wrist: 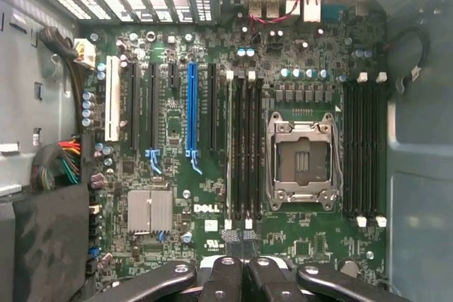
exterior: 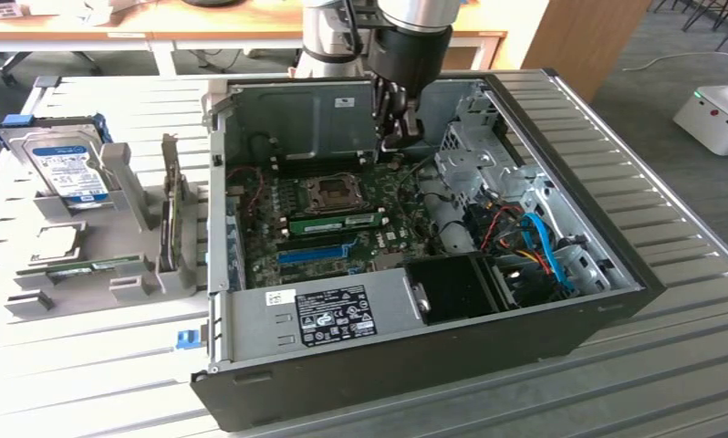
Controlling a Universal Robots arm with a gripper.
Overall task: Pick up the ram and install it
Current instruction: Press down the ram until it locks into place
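- The long, thin green circuit-board ram [exterior: 336, 222] stands on edge in a memory slot of the green motherboard [wrist: 333, 238], near the silver processor socket [wrist: 300, 160]. It is judged seated.
- The black pincer gripper [wrist: 239, 242] is fully closed and grips nothing. It hangs over one end of that slot bank, inside the open dark-grey computer case [exterior: 608, 301].
- A second green stick [exterior: 90, 267] lies in the grey rack [exterior: 133, 287] near the bench [exterior: 656, 383] edge at the exterior view's left.
- Pick-up and insertion appear done. Whether the slot latches have locked cannot be told.
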